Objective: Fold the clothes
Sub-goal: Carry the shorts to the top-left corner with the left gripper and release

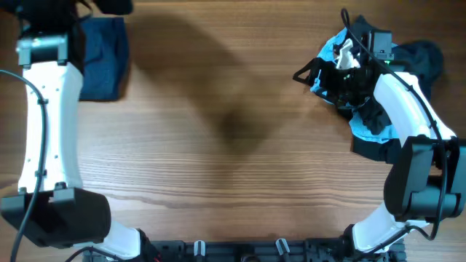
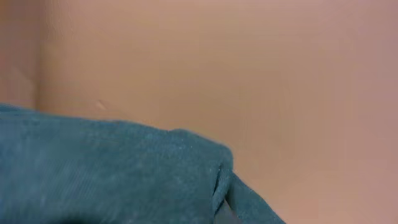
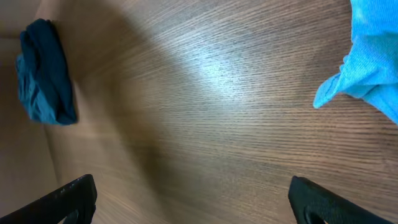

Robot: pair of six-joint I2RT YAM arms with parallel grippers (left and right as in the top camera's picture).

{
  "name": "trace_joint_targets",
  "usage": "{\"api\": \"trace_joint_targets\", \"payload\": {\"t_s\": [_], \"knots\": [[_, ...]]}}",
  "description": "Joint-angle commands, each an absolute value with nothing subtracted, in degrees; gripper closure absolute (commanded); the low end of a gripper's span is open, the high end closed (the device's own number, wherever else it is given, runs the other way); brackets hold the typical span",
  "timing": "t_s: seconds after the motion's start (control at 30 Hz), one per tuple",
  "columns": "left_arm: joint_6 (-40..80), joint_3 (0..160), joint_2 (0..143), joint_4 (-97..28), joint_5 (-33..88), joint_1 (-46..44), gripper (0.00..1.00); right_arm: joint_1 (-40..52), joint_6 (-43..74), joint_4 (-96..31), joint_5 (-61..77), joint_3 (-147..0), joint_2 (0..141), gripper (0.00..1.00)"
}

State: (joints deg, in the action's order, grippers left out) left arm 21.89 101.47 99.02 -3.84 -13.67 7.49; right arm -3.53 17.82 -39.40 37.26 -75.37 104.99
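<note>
A folded dark blue garment (image 1: 105, 62) lies at the table's far left; a cloth held up in my left gripper fills the bottom of the left wrist view (image 2: 112, 174), and the folded garment shows far off in the right wrist view (image 3: 43, 74). My left gripper is above it at the frame's top edge, and its fingers do not show. A crumpled pile at the far right holds a light blue garment (image 1: 370, 129) and a black garment (image 1: 424, 58). My right gripper (image 1: 324, 47) is wide open and empty (image 3: 193, 205) over the pile's left edge, with a corner of the light blue garment (image 3: 373, 50) beside it.
The wooden table (image 1: 233, 145) stretches between the two garment spots. The right arm's white links (image 1: 408, 109) cross over the pile. The left arm's white link (image 1: 47, 124) runs along the left edge.
</note>
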Motion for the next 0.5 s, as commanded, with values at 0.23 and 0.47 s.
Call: {"api": "trace_joint_targets", "payload": {"t_s": [0.23, 0.47], "knots": [[23.6, 102.5, 111.8, 13.1, -8.6, 15.2, 0.96, -3.4, 16.7, -40.1, 37.3, -76.0, 103.6, 0.0], [24.9, 102.5, 119.1, 20.0, -5.6, 15.6, 0.96, -3.4, 16.7, -40.1, 35.6, -76.0, 103.6, 0.0]]}}
